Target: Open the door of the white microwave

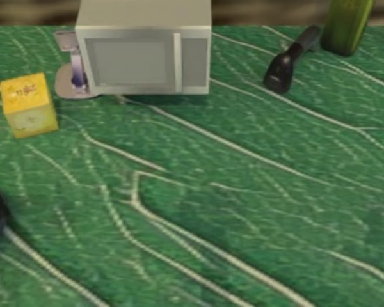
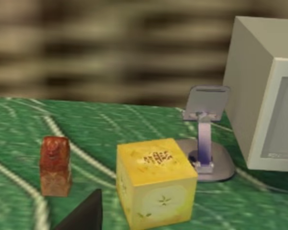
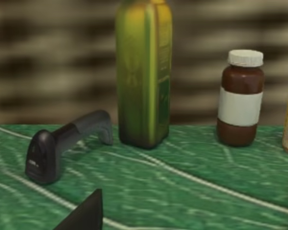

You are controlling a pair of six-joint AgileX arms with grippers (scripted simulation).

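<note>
Fingers first: I cannot tell their state on either arm, since each wrist view shows only one dark tip at its lower edge, the left gripper (image 2: 81,215) and the right gripper (image 3: 81,215). In the top view my left arm is a dark shape at the table's left edge and my right arm is out of frame, so I judge both parked. Nothing of the task is done: the white microwave (image 1: 144,45) sits at the far edge of the table (image 1: 243,211), left of centre, and the door (image 1: 128,61) lies flush and closed, with no gripper near it. Reaching and pulling it remain. Through the grey window I cannot make out anything inside. Well to the right stand a green bottle (image 3: 144,72) and a capped brown jar (image 3: 240,98), contents hidden.
</note>
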